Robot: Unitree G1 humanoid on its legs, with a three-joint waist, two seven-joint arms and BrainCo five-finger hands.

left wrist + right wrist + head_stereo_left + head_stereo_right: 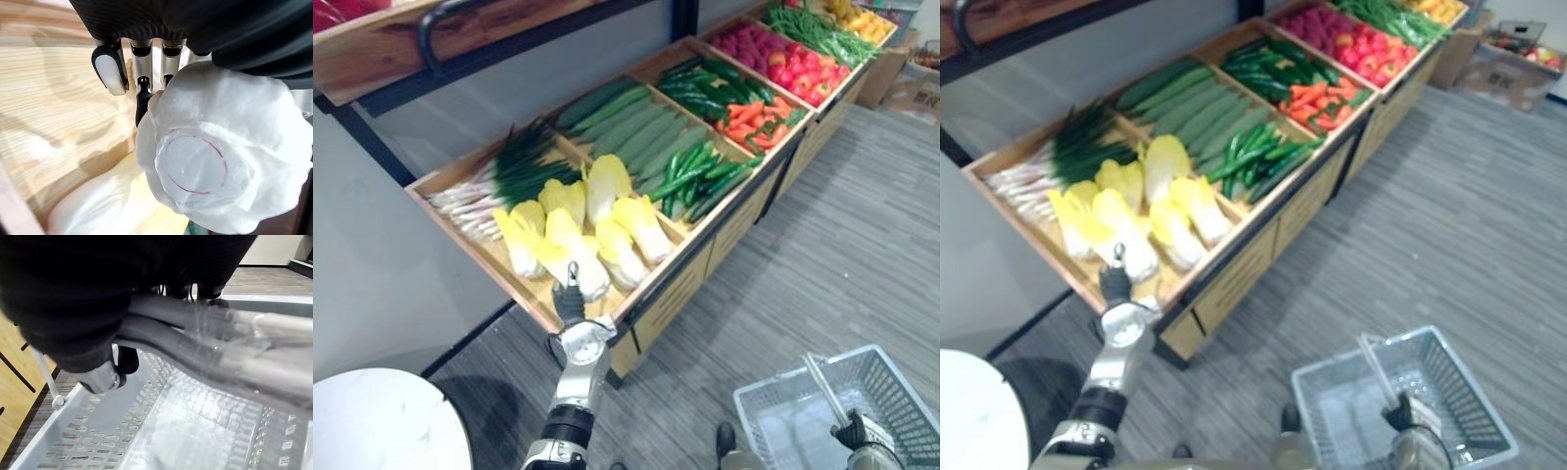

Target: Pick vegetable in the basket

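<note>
The vegetable is a napa cabbage [220, 147]: a thick white butt with a round cut stem face and crinkled white ribs. The ones beside it run out to pale yellow leaves at the far end. It lies in the nearest compartment of the wooden stand [675, 294], among a cluster of other cabbages [641, 230], directly under and just ahead of the left robot hand [570, 299].

In the left wrist view the butt end sits close against the palm side of that hand. The fingers [110, 73] reach out fairly straight and side by side past the cabbage's flank, toward the compartment's wooden floor. The thumb is hidden behind the cabbage, so I cannot tell whether a grip has closed round it.

The left arm stretches forward with its wrist over the stand's front edge and the hand pointing into the compartment. Beyond the hand and to its left lie spring onions [480, 196]. Beyond it to the right are long green gourds [626, 122] and green peppers [700, 176].

The right robot hand [855, 431] hangs low on the robot's right, well apart from the left one. Its fingers are curled round the basket handle [220, 328]. The pale grey mesh basket [901, 392] hangs below this hand over the striped floor [862, 245], well apart from the cabbage.
</note>
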